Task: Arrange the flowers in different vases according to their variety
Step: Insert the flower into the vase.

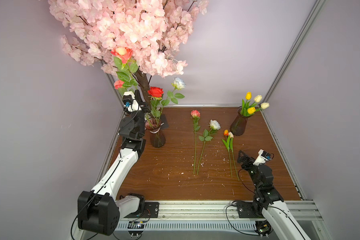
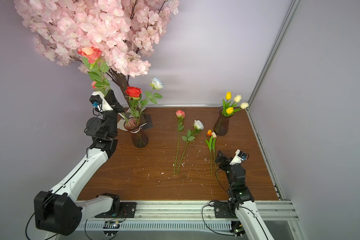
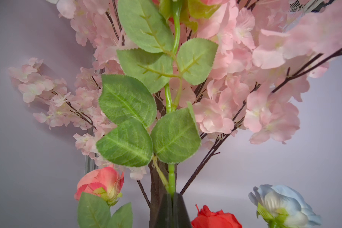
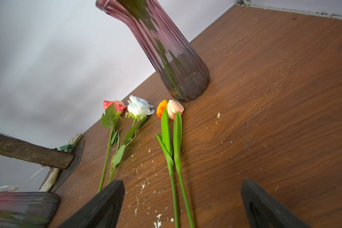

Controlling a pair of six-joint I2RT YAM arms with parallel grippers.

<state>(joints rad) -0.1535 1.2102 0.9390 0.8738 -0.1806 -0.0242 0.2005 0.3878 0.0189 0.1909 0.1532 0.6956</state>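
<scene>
Left hand [image 3: 172, 199]: squeezes a coral rose [image 1: 122, 54] by its stem, above the far-left vase [image 1: 157, 135].
Right hand [image 1: 242, 154]: spread wide, near the right edge.
Tulips [image 1: 228, 134]: two lie mid-worktop [image 1: 164, 176].

At the black fingers [image 3: 165, 213] of the left gripper [image 3: 171, 195], the rose stem [image 3: 171, 177] is green and its leaves [image 3: 126, 102] are veined. Past the fingers [image 4: 99, 207] of the right gripper [image 4: 183, 183] lie an orange tulip [image 4: 161, 108] and a pale pink tulip [image 4: 174, 108] on the brown wood-grain table [image 4: 265, 118].

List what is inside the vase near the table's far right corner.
The vase holds four tulips: two yellow, two cream. Stems show dimly through the dark glass; its bottom can be made out.
</scene>
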